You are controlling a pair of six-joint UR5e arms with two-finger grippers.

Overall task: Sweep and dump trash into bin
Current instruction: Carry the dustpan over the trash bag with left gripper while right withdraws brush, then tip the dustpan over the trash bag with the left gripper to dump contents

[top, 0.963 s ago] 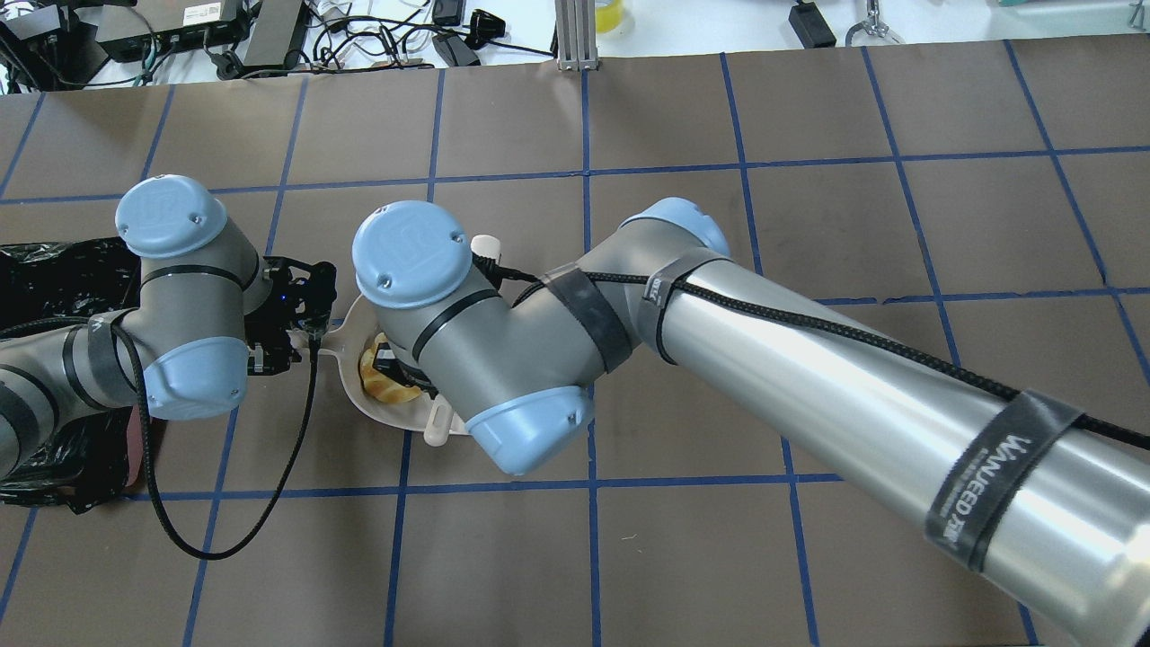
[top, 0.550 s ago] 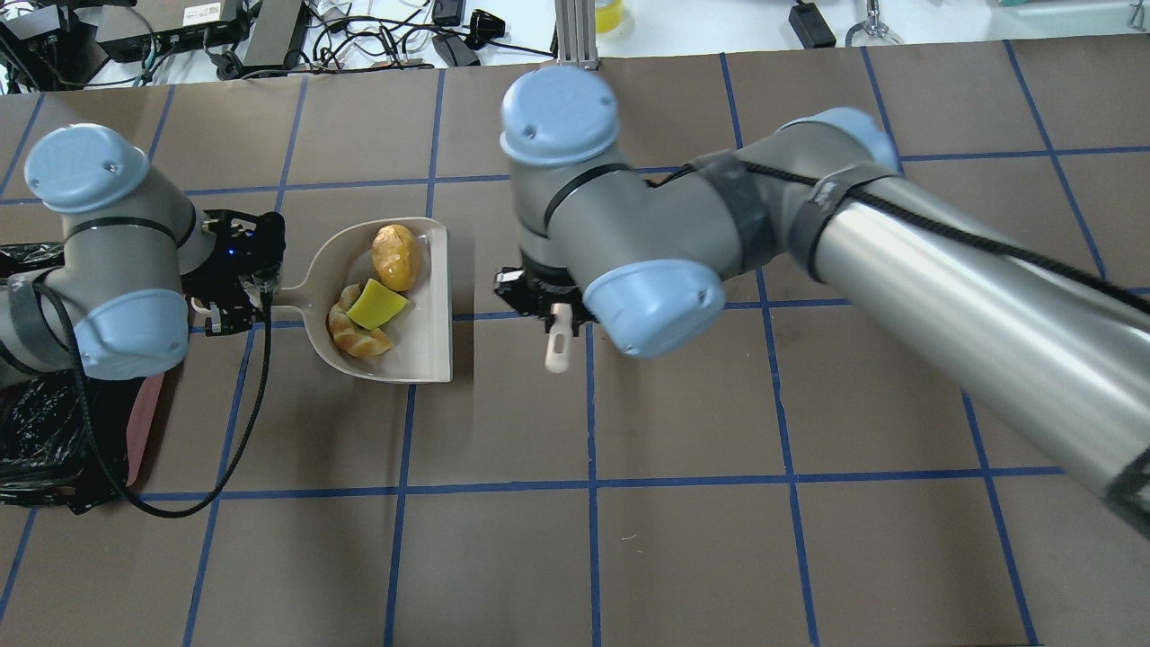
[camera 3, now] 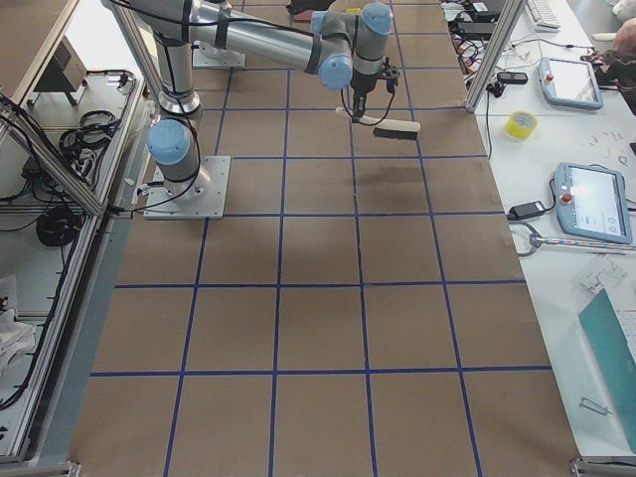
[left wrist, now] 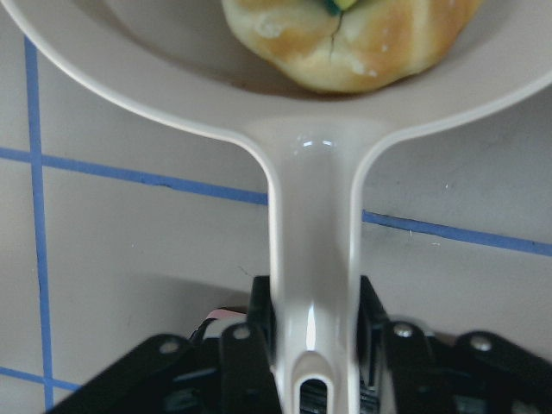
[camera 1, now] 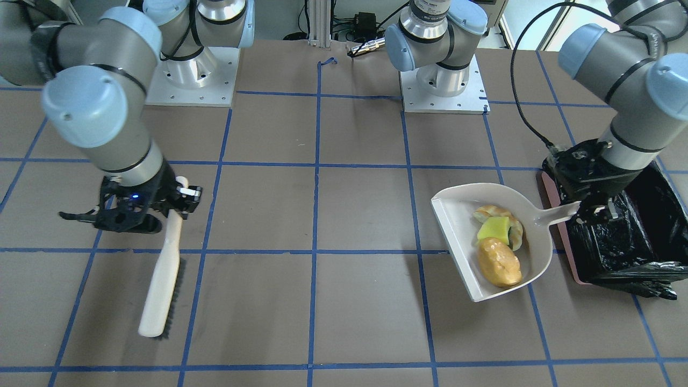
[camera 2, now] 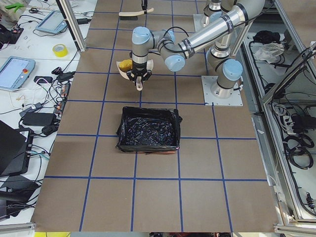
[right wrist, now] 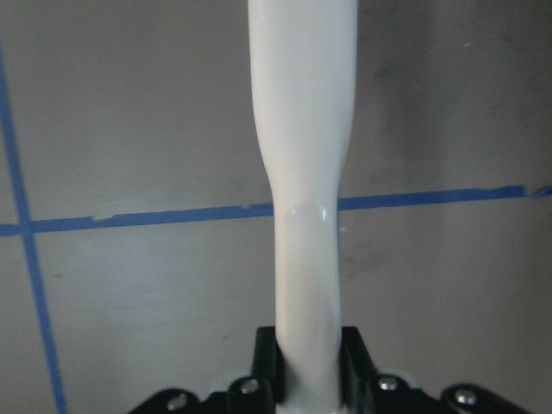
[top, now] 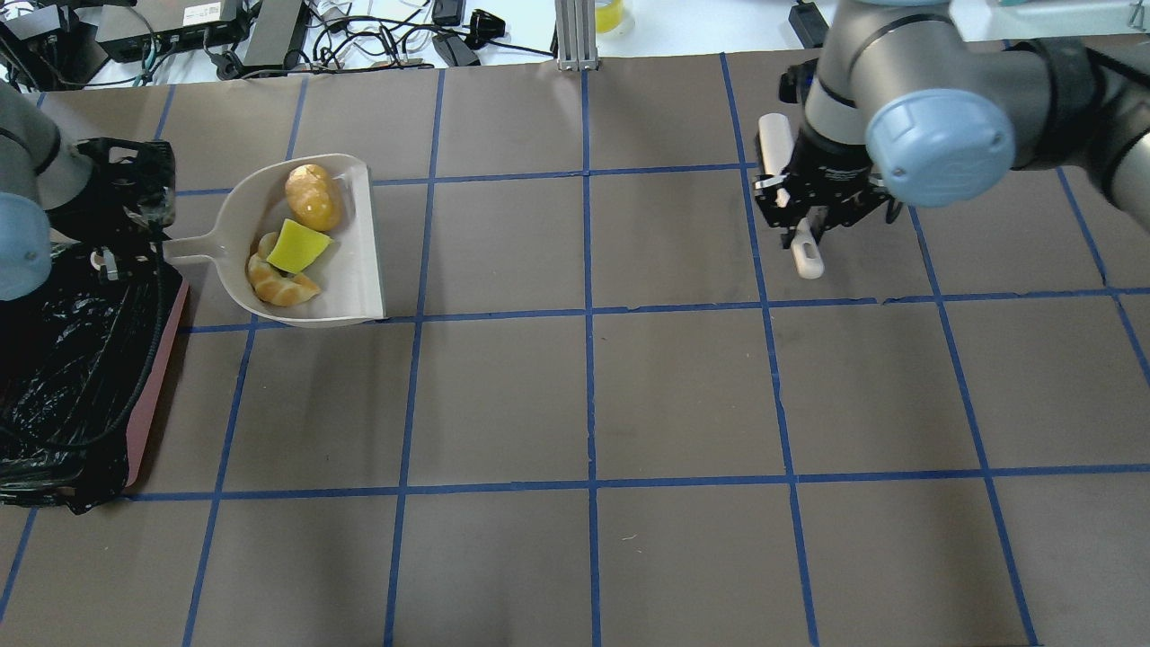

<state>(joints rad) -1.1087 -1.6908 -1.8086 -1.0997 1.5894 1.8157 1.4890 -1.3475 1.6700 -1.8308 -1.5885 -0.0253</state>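
Observation:
The light grey dustpan (top: 355, 270) holds the yellow sponge wedge (top: 296, 247), the cream crescent bread roll and the golden-brown potato lump (top: 312, 196). My left gripper (top: 154, 244) is shut on the dustpan's handle (left wrist: 312, 259), just beside the far end of the pink bin with the black bag (top: 72, 377). In the front view the dustpan (camera 1: 457, 226) lies left of the bin (camera 1: 629, 247). My right gripper (top: 806, 211) is shut on the handle of a cream brush (camera 1: 161, 285), far off on the other side of the table. The brush handle (right wrist: 304, 129) fills the right wrist view.
Blue tape lines grid the brown table. Cables and electronics (top: 269, 36) lie beyond its far edge. The two arm bases (camera 1: 441, 80) stand on plates at the robot's side. The left arm's cable (top: 135, 377) hangs over the bin.
The brush has left the dustpan. My right arm carried it far to the right. My left arm moved the loaded dustpan left and toward the far side, closer to the bin.

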